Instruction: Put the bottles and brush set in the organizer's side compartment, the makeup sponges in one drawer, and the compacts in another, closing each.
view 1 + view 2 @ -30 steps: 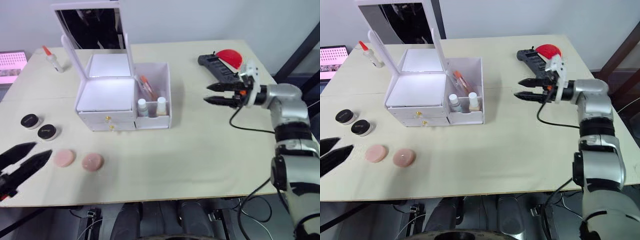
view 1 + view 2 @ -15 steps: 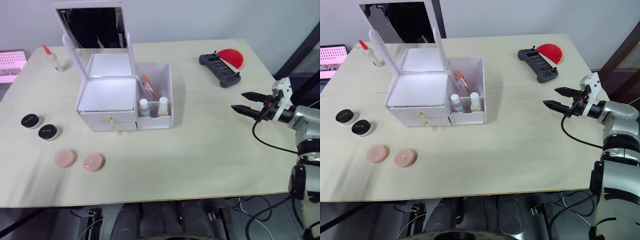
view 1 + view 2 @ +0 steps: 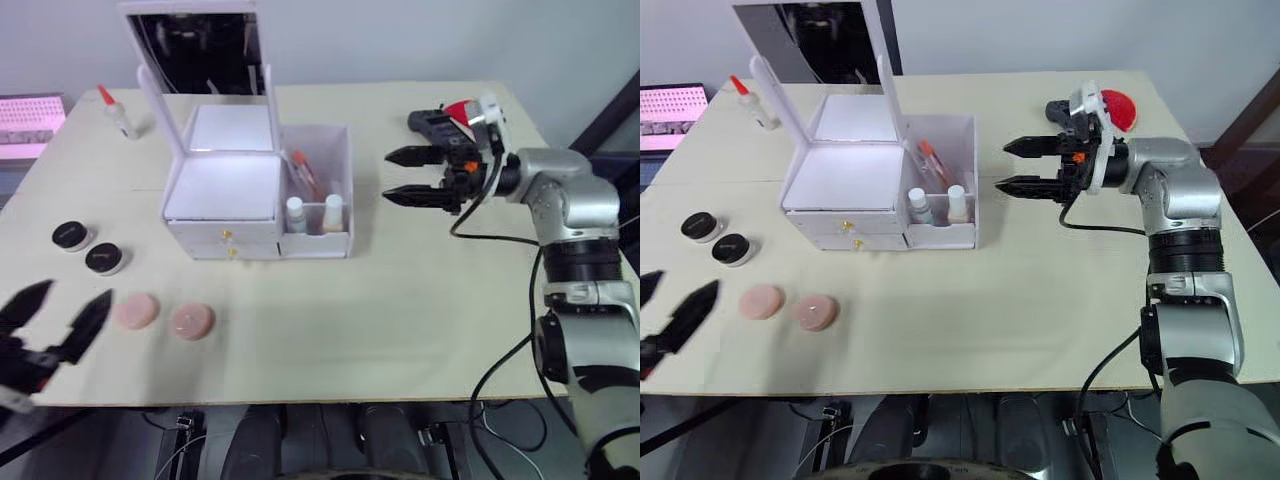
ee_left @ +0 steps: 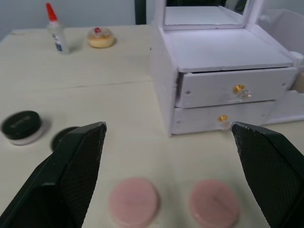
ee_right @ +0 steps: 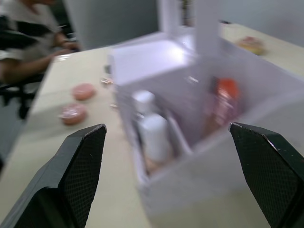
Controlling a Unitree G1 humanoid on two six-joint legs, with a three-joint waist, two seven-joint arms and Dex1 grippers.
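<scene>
organizer point(image 3: 255, 195) sits at about 10 o'clock from the table's point(image 3: 400, 300) centre, mirror lid up. its side compartment point(image 3: 322, 195), on the 3 o'clock side, already holds two bottles point(image 3: 313, 213) and what looks like the brush set point(image 3: 303, 172), so that part seems done. both drawers point(image 4: 235, 97) look nearly closed, which suggests one must be pulled open next. two pink makeup sponges point(image 3: 163, 316) lie at 7 o'clock from the organizer, the two black compacts point(image 3: 87, 247) at 8 o'clock. left gripper point(image 3: 52, 315) hovers just beside the sponges, spread wide and empty, likely set to take one. right gripper point(image 3: 408, 175) hangs at 3 o'clock of the compartment, wide apart, touching nothing.
</scene>
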